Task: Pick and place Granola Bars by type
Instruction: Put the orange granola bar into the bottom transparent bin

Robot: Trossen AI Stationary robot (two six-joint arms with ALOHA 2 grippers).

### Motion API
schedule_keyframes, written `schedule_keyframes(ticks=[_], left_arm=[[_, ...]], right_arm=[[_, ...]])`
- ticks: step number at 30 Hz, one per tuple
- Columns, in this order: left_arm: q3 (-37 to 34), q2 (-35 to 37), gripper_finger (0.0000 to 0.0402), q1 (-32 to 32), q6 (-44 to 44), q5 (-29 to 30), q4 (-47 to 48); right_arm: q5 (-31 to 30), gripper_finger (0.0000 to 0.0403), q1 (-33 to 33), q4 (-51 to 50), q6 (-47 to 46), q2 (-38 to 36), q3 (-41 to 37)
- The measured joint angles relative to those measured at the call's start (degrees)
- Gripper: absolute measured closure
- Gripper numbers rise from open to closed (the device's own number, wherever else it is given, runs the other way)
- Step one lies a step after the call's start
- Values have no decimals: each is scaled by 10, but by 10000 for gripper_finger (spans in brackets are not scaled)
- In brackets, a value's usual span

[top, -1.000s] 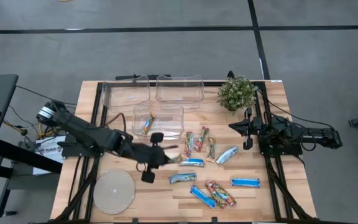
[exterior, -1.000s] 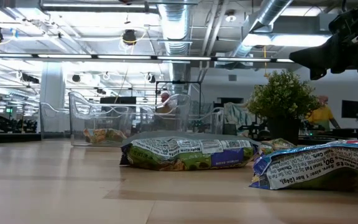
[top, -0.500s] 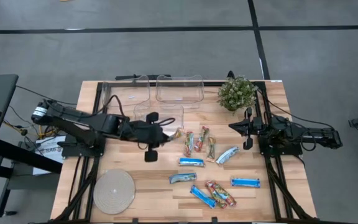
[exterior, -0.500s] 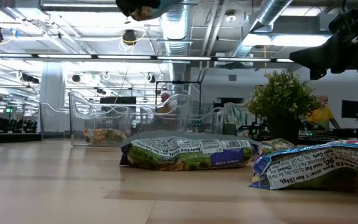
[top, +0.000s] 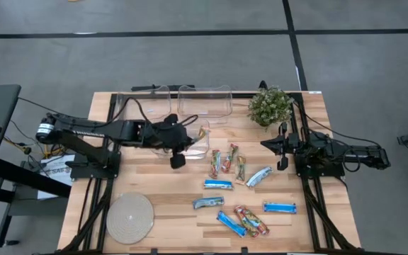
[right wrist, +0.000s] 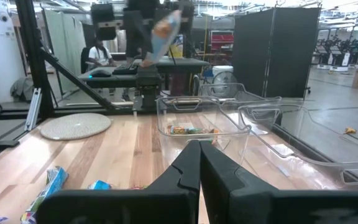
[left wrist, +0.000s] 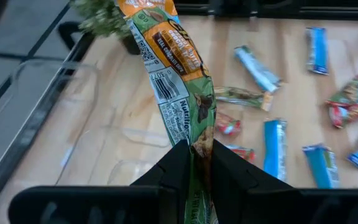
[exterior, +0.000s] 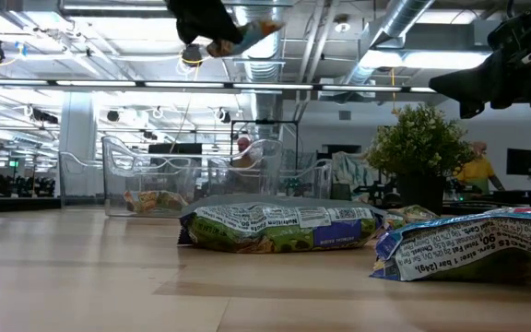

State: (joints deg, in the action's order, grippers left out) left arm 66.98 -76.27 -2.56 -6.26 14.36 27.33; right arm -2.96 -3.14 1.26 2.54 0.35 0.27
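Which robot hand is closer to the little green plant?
The right gripper, shut and empty, sits just below the plant in the high view. The left gripper is farther off, over the front bin, holding a granola bar.

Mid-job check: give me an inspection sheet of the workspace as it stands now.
Surface: wooden table, bars scattered right of centre.
Job's things: multicoloured granola bar held above the clear plastic bin nearest the middle; one bar already inside; bright blue bar and others loose.
Clutter: potted plant, round pale disc.
Grippers: left gripper shut on bar; right gripper shut, empty.
Cables: along both table sides.
Surroundings: person beyond the table.
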Motion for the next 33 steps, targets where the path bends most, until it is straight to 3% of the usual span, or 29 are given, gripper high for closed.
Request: schedule_keyframes(ticks=[25, 33], left_arm=[[0, -1, 356, 127, -288, -15, 179], [0, -1, 356, 150, -325, -35, 187]], right_arm=[[0, 403, 0, 0, 0, 0, 0], [0, 403, 0, 0, 0, 0, 0]])
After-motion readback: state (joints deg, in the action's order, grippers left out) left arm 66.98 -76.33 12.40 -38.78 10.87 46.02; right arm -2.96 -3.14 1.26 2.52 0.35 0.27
